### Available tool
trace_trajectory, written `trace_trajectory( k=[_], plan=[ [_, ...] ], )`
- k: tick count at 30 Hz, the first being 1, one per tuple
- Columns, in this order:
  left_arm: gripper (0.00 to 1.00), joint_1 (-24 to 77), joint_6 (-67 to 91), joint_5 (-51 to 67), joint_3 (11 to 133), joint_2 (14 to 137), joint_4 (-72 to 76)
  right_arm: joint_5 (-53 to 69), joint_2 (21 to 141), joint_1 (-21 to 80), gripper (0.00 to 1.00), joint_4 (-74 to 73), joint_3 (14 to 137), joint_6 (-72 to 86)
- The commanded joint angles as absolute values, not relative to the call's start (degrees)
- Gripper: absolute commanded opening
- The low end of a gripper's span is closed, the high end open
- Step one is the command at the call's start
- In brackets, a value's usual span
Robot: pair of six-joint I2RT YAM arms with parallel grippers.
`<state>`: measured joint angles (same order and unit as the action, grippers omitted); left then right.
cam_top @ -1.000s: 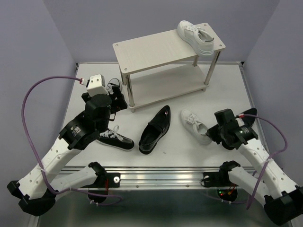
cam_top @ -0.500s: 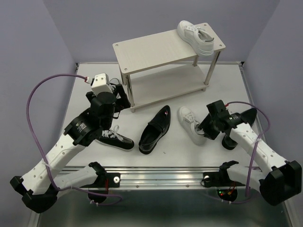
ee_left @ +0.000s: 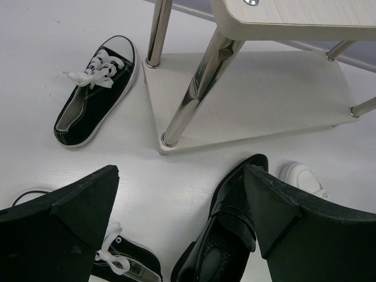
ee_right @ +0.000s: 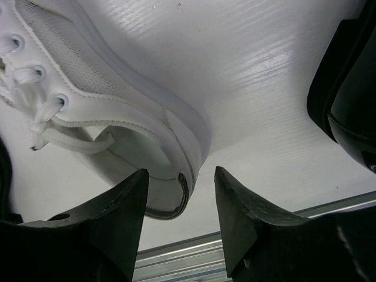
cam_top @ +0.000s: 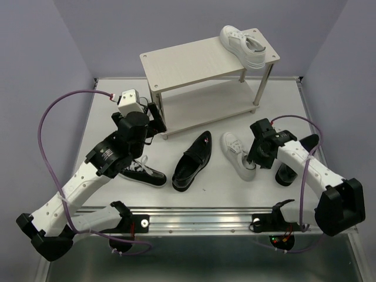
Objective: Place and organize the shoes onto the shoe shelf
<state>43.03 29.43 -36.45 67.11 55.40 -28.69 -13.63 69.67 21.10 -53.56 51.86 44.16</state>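
One white sneaker (cam_top: 247, 46) is noted on the shoe shelf (cam_top: 188, 61), top board; the other shoes are left on the table (cam_top: 276, 111). The right pincer (ee_right: 181, 176) is held spread astride the second white sneaker (ee_right: 117, 100) at its heel. The left pincer (ee_left: 181, 176) is spread and empty, with a loafer (ee_left: 229, 235) beside one finger.

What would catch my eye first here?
One white sneaker perches at the right end of the top board of the shoe shelf. On the table, the right gripper hangs open over the heel of a second white sneaker, beside a glossy black loafer.
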Motion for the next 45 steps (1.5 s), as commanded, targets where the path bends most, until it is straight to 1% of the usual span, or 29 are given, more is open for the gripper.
trace_trajectory(
  k=[1, 4, 6, 8, 9, 11, 13, 18, 23, 30, 35, 37, 41, 45],
  plan=[
    [0.99, 42.89, 30.41, -37.18, 68.29, 55.28, -26.46, -15.04, 73.72, 21.36, 0.54, -53.18, 54.58, 38.68],
    [0.99, 42.89, 30.41, -37.09, 68.47, 55.37, -26.28, -13.02, 74.79, 21.36, 0.52, -50.19, 54.14, 36.48],
    [0.99, 42.89, 30.23, -37.09, 68.64, 55.46, -26.45, -11.25, 75.5, 21.36, 0.45, -48.79, 53.7, 35.77],
    [0.99, 42.89, 29.89, -37.18, 68.82, 55.63, -26.54, -9.06, 75.76, 21.36, 0.36, -47.29, 53.26, 34.63],
    [0.99, 42.89, 29.8, -37.09, 69.08, 55.72, -26.54, -8.36, 75.59, 21.36, 0.25, -47.11, 53.26, 34.37],
    [0.99, 42.89, 29.62, -37.0, 69.17, 55.81, -26.63, -8.7, 74.98, 21.36, 0.11, -47.46, 53.52, 34.28],
    [0.99, 42.89, 29.53, -36.83, 69.43, 55.64, -26.89, -9.23, 73.92, 21.36, 0.01, -49.04, 54.83, 34.28],
    [0.99, 42.89, 29.27, -37.09, 69.35, 54.49, -27.25, -10.2, 68.31, 21.36, 0.01, -54.48, 59.49, 32.52],
    [0.99, 42.89, 28.57, -37.79, 69.17, 53.18, -27.6, -8.09, 65.05, 21.36, 0.01, -58.88, 65.99, 31.2],
    [0.99, 42.8, 27.6, -38.67, 69.61, 52.56, -28.12, -5.81, 64.16, 21.36, 0.01, -65.21, 73.2, 28.31],
    [0.99, 42.8, 27.42, -39.98, 69.96, 52.12, -28.83, -0.45, 64.16, 21.36, 0.01, -67.85, 78.38, 22.6],
    [0.99, 42.71, 28.12, -41.04, 70.4, 52.29, -29.61, 3.85, 64.34, 21.36, 0.01, -68.99, 81.45, 20.14],
    [0.99, 42.63, 28.74, -41.66, 70.75, 52.47, -30.58, 10.87, 63.98, 21.36, 0.01, -68.38, 86.46, 18.29],
    [0.99, 42.54, 28.74, -41.75, 70.58, 52.29, -30.5, 14.5, 65.3, 21.36, 0.01, -67.94, 92.17, 17.58]
  ],
)
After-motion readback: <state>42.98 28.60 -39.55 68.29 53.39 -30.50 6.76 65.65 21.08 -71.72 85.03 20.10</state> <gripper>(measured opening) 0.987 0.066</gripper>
